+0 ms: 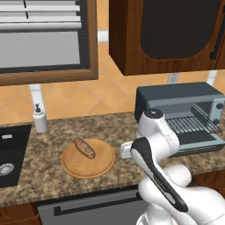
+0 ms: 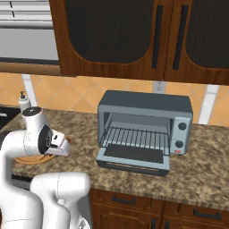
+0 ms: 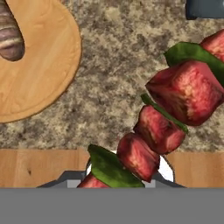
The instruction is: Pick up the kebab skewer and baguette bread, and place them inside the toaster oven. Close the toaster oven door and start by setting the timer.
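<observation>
As seen from the left base view, the baguette bread [image 1: 84,148] lies on a round wooden plate [image 1: 88,168] on the speckled counter [image 1: 48,149], its long axis running from upper left to lower right. To the right stands the toaster oven [image 1: 178,103], with the toaster oven door [image 1: 198,141] dropped open and flat. The white arm bends low between plate and oven.

From the right base view, the oven faces forward with its wire rack [image 2: 136,137] bare. The gripper [image 2: 62,145] sits at the far left, above the plate's edge; something small and reddish seems to show at its tip, though it is too small to be sure.

Looking along the hand, the kebab skewer [image 3: 164,127] fills the near field, red chunks and green pieces rising from bottom centre to upper right. The jaws are clamped on its lower end, holding it above the counter, beside the plate.

The skewer appears lifted, so carrying it is the step in hand. Next, it likely needs swinging toward the oven, its long axis lined up to slide onto the rack.
</observation>
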Robot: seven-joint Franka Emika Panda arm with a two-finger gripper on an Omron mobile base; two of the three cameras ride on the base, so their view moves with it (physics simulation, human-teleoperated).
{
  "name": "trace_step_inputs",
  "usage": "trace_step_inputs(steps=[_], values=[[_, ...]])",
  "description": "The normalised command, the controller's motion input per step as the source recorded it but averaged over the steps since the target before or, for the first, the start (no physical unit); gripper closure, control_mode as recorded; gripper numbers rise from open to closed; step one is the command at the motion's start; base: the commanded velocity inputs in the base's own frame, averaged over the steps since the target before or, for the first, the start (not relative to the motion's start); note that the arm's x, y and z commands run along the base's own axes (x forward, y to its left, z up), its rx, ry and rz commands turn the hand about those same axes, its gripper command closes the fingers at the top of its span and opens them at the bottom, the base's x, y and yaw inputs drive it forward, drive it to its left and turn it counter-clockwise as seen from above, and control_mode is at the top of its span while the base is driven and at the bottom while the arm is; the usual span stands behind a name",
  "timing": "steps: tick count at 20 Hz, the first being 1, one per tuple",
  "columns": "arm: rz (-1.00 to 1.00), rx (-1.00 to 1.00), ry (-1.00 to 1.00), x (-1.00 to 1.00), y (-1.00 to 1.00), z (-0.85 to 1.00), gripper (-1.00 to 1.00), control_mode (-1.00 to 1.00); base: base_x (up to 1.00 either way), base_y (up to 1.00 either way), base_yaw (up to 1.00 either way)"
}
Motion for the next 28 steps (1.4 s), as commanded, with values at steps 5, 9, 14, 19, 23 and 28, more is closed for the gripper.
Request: trace_step_inputs(steps=[5,9,14,19,23,28], values=[[0.30,0.01,-0.02,-0.01,-1.00,0.61,1.00,-1.00,0.00,0.00,0.00],[0.31,0.00,0.00,0.00,-0.99,0.53,1.00,-1.00,0.00,0.00,0.00],[0.27,0.00,0.00,0.23,-0.89,0.01,1.00,-1.00,0.00,0.00,0.00],[0.13,0.00,0.00,0.62,-0.47,0.02,1.00,-1.00,0.00,0.00,0.00],[0.02,0.00,0.05,0.42,-0.05,0.01,1.00,-1.00,0.00,0.00,0.00],[0.00,0.00,0.07,0.20,-0.02,-0.02,1.00,-1.00,0.00,0.00,0.00]])
